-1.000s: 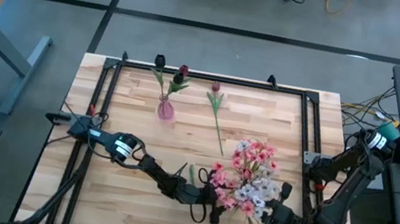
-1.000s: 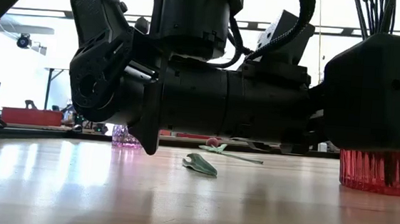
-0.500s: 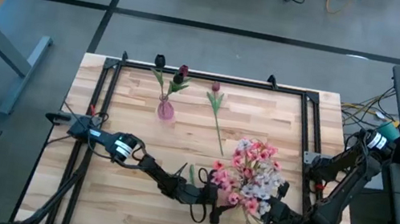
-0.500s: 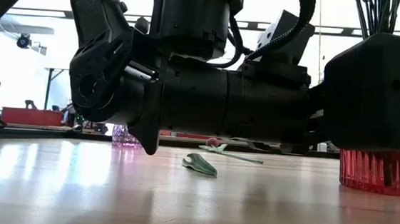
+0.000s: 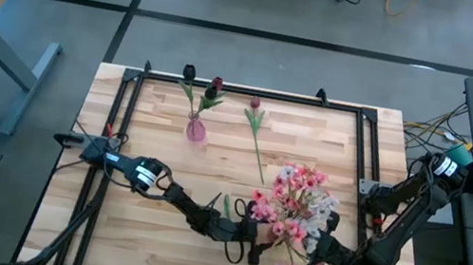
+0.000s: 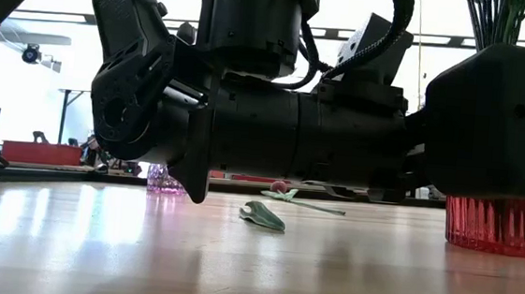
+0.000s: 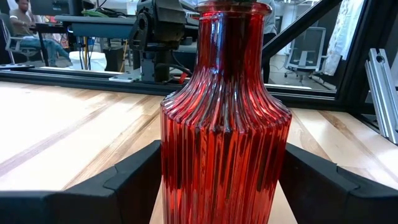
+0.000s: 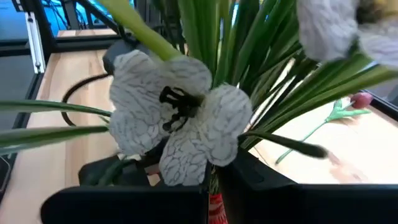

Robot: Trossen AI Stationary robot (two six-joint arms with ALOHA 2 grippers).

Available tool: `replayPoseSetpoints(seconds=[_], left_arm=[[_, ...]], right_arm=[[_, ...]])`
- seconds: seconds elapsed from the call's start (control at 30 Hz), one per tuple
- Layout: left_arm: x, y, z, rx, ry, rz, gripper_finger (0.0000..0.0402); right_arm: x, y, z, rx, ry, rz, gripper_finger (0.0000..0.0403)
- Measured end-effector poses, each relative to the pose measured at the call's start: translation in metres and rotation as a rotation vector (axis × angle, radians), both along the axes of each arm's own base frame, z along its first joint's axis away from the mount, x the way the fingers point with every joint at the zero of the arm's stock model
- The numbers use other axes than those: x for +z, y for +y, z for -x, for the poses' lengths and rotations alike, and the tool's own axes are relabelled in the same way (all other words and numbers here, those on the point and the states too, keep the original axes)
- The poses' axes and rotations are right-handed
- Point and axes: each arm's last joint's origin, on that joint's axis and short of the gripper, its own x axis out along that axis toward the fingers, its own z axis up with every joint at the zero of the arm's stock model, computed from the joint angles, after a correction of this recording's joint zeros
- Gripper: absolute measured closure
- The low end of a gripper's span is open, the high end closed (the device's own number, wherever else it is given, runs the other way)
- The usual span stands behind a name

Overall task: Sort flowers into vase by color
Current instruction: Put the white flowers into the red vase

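Observation:
A red ribbed vase point(image 7: 224, 118) stands on the table near its front middle, and its base shows in the low view point(image 6: 502, 232). My left gripper point(image 5: 248, 247) is shut on it. A bunch of pink and whitish sprays point(image 5: 296, 205) rises from it. My right gripper point(image 5: 320, 254) is just right of the vase, shut on a spray point(image 8: 180, 118) with whitish blooms. A small purple vase point(image 5: 195, 130) at the far left holds a maroon tulip point(image 5: 216, 84). Another tulip point(image 5: 257, 126) lies flat on the table. My left gripper pinches the red vase's lower body point(image 7: 168, 186) between its two fingers, one on each side, coming level from the table's left. The vase stands upright with its base on the table. My right gripper is shut among the spray's green stems point(image 8: 214, 168), just above the vase's red neck point(image 8: 215, 208). Blooms hide the exact place. The spray leans up and away from the fingers.
A loose green leaf point(image 6: 264, 216) lies on the table just beyond the left arm. A black frame point(image 5: 253, 92) runs along the table's far and side edges. Bare wood lies at the near left and far right.
My right gripper has gone down a little toward the red vase, taking its spray along. The whitish blooms have swung toward the far edge, closer over the pink bunch. Green stems now show above the vase in the low view.

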Motion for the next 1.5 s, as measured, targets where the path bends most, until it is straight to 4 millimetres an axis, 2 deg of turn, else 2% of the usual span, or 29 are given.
replayPoseSetpoints(seconds=[0.33, 0.77, 0.93, 1.07, 1.23, 1.37, 1.5], left_arm=[[0.000, 0.000, 0.000, 0.008, 0.000, 0.000, 0.0127], [0.000, 0.000, 0.000, 0.007, 0.000, -0.001, 0.0127], [0.000, 0.000, 0.000, 0.006, 0.000, 0.000, 0.0127], [0.000, 0.000, 0.000, 0.006, 0.000, 0.000, 0.0127], [0.000, 0.000, 0.000, 0.006, 0.000, 0.000, 0.0127], [0.000, 0.000, 0.000, 0.010, 0.000, 0.000, 0.0127], [0.000, -0.001, 0.001, 0.012, -0.006, 0.000, 0.0127]], right_arm=[[-0.003, -0.001, 0.001, 0.003, 0.010, 0.004, 0.0390], [0.026, 0.010, -0.007, 0.026, -0.032, 0.036, 0.0390], [0.030, 0.012, -0.008, 0.030, -0.035, 0.030, 0.0383], [0.030, 0.012, -0.008, 0.026, -0.038, 0.009, 0.0338], [0.032, 0.012, -0.007, 0.026, -0.039, 0.002, 0.0247], [0.046, 0.016, -0.004, 0.051, -0.051, -0.024, 0.0187], [0.057, 0.020, 0.000, 0.076, -0.057, -0.032, 0.0147]])
